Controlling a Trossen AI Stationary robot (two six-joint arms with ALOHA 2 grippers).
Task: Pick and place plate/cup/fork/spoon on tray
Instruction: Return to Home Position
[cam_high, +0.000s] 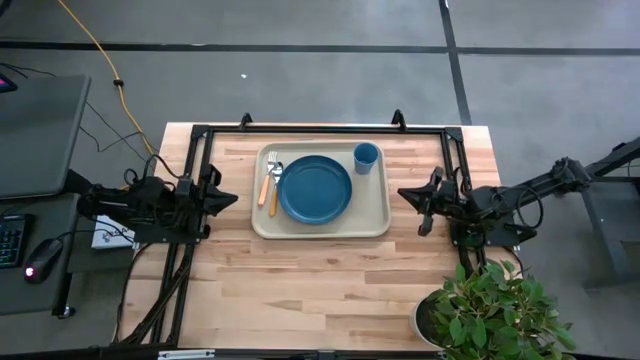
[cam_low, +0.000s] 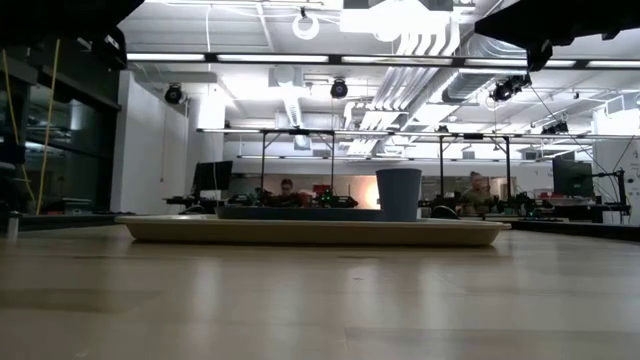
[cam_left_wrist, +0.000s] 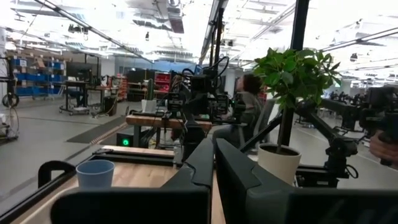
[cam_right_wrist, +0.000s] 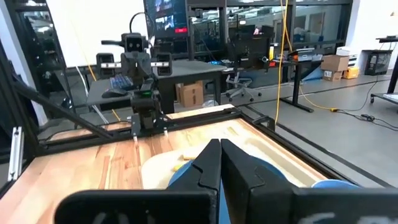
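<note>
A: Why are both arms parked at the table's sides?

B: Looks finished. Plate (cam_high: 315, 189), cup (cam_high: 366, 157), fork (cam_high: 265, 181) and spoon (cam_high: 275, 184) sit on the tray (cam_high: 320, 228), frame centre. Left gripper (cam_high: 228, 198) and right gripper (cam_high: 407, 192): fingers pressed together, empty.

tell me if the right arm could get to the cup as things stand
Probably yes: the cup stands in the tray corner nearest the right gripper, with nothing between them.

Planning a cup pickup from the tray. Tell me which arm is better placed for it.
Right, probably. The cup stands in the tray's far right corner, nearer the right gripper, which waits shut just off that side. The left gripper, also shut, would have to cross the plate.
</note>
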